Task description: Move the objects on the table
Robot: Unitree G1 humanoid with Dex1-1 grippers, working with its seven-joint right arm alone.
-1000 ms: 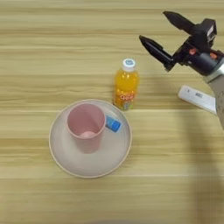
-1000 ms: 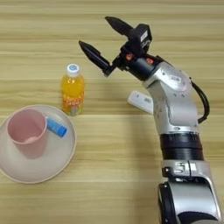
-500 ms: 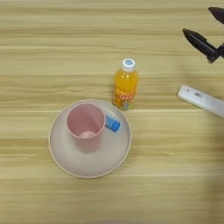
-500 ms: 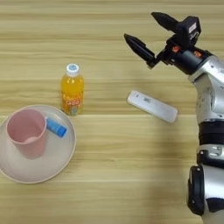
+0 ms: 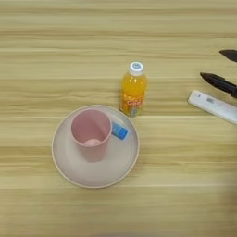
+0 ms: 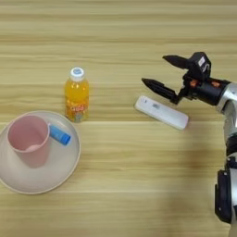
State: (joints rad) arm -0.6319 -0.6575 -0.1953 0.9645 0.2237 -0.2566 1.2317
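So the jaws (image 6: 159,71) are spread wide open with nothing in them, hanging over the wood surface (image 6: 115,185) just above the near end of the flat white device (image 6: 161,112). Further out to their left, the orange-juice bottle (image 6: 77,95) stands upright. Beyond that, down-left, the pink cup (image 6: 28,139) sits upright on the round plate (image 6: 46,178), with the little blue tube (image 6: 60,135) lying right beside the cup on the plate.
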